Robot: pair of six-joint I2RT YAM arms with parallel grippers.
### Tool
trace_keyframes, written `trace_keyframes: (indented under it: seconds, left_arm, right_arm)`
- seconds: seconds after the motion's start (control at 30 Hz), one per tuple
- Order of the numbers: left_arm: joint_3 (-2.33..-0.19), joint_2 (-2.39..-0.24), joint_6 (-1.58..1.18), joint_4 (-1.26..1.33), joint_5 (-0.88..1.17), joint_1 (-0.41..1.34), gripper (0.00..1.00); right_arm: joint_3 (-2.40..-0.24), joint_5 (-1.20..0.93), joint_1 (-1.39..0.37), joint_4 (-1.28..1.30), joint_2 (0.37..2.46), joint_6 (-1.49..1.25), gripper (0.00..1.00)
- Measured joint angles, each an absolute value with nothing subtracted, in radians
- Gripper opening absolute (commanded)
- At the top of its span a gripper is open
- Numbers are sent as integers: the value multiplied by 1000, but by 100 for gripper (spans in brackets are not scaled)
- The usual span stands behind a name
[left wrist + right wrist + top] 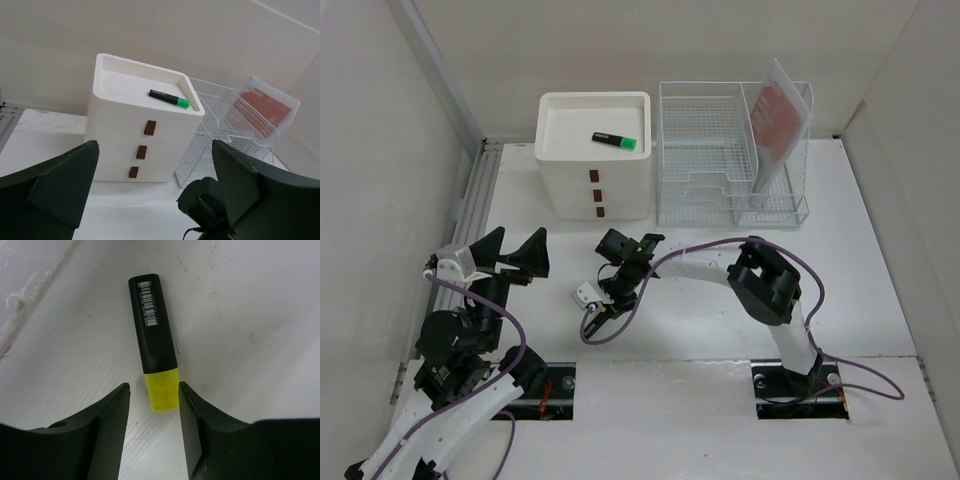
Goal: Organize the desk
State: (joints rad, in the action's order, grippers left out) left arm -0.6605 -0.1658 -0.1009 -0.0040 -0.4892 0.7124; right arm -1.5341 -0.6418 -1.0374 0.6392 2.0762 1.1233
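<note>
Two arms are over the desk point(880, 290), which fills the frame from the beige wall on the left to the one on the right.

Lower left of the top view: left gripper point(513, 250) holds nothing, its fingers spread wide. It is raised and faces the drawer unit point(595, 190), with bare tabletop between them.

Upper centre-left: the white drawer unit has three brown handles and stands against the back wall. A green highlighter point(615, 141) lies at a slant in its top tray.

Centre: right arm reaches leftward across the desk, and the right gripper point(152, 390) points down at the surface. Its fingers are parted on either side of the yellow cap of a black-bodied highlighter point(152, 335), which lies flat on the desk. A gap shows on the left side of the cap. Contact on the right side cannot be told. In the top view the wrist and its purple cable partly hide this marker.

Upper right: a white wire rack point(705, 170) stands just beside the drawer unit. A clear sleeve with a red sheet point(778, 115) leans in its right compartment.
</note>
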Motion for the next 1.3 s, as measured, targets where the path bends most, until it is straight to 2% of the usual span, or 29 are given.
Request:
trace_keyframes:
  seconds: [0.67, 0.7, 0.8, 0.83, 0.87, 0.97, 1.17, 1.3]
  left_arm:
    - [-661, -155, -101, -4, -482, 712, 94]
    - [-661, -152, -101, -4, -482, 712, 94]
    - [-661, -148, -101, -4, -482, 712, 94]
    - [-661, -148, -101, -4, -482, 712, 94]
    - [-661, -147, -101, -4, -482, 712, 94]
    - [-661, -147, -101, -4, -482, 712, 94]
    - [-661, -146, -101, -4, -482, 712, 94]
    - [-661, -146, -101, -4, -482, 712, 94]
  right_arm:
    - [-1541, -611, -1037, 588, 2124, 1014, 49]
    - [-1541, -608, -1037, 584, 2124, 1005, 48]
    - [-1539, -597, -1037, 564, 2124, 981, 33]
    - [-1538, -593, -1037, 558, 2124, 970, 23]
    - [-1535, -589, -1037, 548, 2124, 962, 18]
    - [-1530, -577, -1037, 516, 2124, 935, 5]
    - [-1525, -512, -1037, 474, 2115, 885, 2]
    - [-1515, -395, -1040, 459, 2075, 846, 2]
